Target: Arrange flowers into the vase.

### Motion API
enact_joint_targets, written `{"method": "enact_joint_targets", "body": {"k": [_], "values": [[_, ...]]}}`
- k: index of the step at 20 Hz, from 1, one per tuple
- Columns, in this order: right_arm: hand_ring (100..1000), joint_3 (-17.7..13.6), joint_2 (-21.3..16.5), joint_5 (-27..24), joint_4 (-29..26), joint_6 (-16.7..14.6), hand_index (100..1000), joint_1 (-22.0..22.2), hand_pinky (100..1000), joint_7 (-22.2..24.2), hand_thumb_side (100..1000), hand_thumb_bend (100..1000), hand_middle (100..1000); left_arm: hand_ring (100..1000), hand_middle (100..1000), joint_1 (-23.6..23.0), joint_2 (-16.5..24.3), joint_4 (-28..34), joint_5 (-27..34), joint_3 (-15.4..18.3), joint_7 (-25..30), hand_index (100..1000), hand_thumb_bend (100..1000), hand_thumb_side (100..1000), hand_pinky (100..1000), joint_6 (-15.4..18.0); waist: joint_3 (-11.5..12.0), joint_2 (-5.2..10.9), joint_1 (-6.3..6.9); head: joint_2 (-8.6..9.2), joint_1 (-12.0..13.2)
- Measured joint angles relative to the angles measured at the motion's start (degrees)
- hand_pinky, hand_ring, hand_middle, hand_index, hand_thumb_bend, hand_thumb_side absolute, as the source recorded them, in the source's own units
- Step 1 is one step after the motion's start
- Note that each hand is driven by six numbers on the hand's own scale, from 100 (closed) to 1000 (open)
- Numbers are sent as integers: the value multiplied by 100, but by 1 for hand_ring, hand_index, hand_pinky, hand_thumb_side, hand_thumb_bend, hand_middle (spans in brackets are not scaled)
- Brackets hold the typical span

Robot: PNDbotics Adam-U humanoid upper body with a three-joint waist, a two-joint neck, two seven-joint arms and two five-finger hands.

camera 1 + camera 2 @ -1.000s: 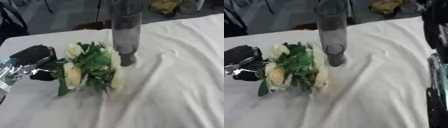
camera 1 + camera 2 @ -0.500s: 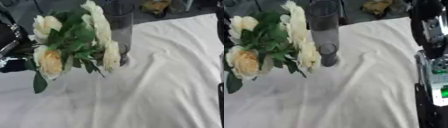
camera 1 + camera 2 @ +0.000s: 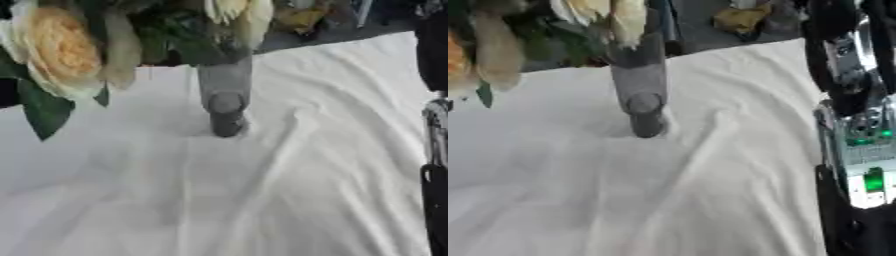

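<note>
Bunch of cream and pale-yellow roses with green leaves [image 3: 79, 47] is up close to the camera, in front of the tall grey glass vase [image 3: 642, 85] standing on the white-clothed surface [image 3: 289, 190]. Left hand not visible. Right hand [image 3: 846, 55] well away from the vase; fingers: cannot tell.

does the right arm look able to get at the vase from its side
Probably yes. The white cloth between the right arm and the vase lies bare; the flowers hang in front of the vase's left and top. The right robot hand is in view at the right edge.

bouquet [image 3: 79, 45] in front of vase [image 3: 225, 95] mouth
</note>
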State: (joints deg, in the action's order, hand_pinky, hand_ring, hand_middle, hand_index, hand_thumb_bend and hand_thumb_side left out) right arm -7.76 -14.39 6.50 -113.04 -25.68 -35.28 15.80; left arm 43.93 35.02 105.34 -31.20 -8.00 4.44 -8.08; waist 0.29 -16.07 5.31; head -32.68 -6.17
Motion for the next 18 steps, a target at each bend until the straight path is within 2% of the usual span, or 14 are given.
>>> {"method": "enact_joint_targets", "body": {"k": [5,10,18], "values": [[834,10,0,14,0,-2,926,-18,806,-1,1000,211,771,100,100,222,-174,20,491,20,-341,100,100,537,100,-417,-24,19,32,1,30],[835,91,0,44,22,-33,926,-141,806,2,1000,212,772,100,100,757,-552,44,996,316,-732,100,100,553,100,-729,-84,49,82,0,234],[836,182,1,74,110,-82,926,-207,807,6,1000,210,773,100,100,1391,-1014,-511,1804,525,-1525,100,100,581,100,-763,-172,95,102,-2,466]]}}
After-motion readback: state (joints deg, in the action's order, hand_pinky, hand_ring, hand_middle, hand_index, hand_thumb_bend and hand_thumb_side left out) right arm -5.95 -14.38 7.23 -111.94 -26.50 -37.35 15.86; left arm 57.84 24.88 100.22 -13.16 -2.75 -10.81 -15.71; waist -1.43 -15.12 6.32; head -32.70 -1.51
